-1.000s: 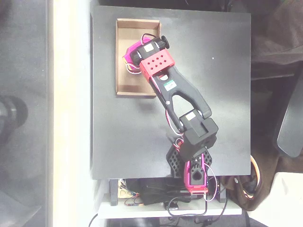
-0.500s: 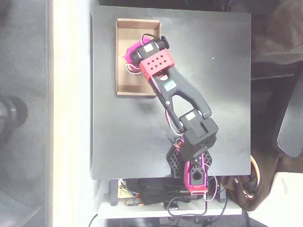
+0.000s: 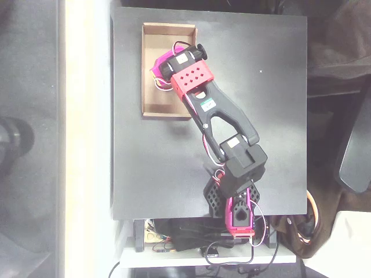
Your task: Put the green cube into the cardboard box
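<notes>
The cardboard box (image 3: 155, 101) lies at the far left of the black table, a shallow tan tray with a bare floor. My arm reaches from the near edge across to it. The magenta gripper (image 3: 160, 66) hangs over the middle of the box, pointing down, and the red wrist block and motor cover its fingertips. From above I cannot tell how the jaws stand. The green cube is hidden; whether it is under the gripper cannot be told.
The black table (image 3: 261, 104) spreads to the right of the arm. The arm's base (image 3: 235, 202) sits at the near edge, with loose cables below it. A pale strip of floor runs along the table's left side.
</notes>
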### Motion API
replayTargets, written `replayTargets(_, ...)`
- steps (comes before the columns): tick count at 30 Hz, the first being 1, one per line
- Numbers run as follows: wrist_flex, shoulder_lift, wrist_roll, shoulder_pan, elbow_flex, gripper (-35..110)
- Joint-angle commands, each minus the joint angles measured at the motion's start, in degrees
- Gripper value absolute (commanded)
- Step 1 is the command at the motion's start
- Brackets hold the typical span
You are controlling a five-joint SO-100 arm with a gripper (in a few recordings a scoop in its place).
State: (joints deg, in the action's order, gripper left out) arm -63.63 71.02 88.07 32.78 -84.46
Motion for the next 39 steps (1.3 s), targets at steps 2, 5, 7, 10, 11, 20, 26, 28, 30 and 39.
replayTargets(2,0.3,8.3,0.4,0.4,1.5,29)
replayTargets(5,0.3,12.6,0.4,-0.3,1.5,29)
replayTargets(7,0.3,15.5,0.4,-0.4,1.4,29)
replayTargets(10,0.3,20.4,0.4,-1.0,1.4,29)
replayTargets(11,0.3,22.0,0.4,-1.5,1.4,29)
replayTargets(20,0.3,34.7,0.4,-8.4,1.4,29)
replayTargets(26,0.3,41.9,0.4,-15.2,0.7,28)
replayTargets(28,-0.2,44.2,0.4,-17.9,0.6,28)
replayTargets(30,-0.5,46.1,0.4,-20.3,0.5,28)
replayTargets(39,-0.7,52.3,1.1,-28.7,-0.7,25)
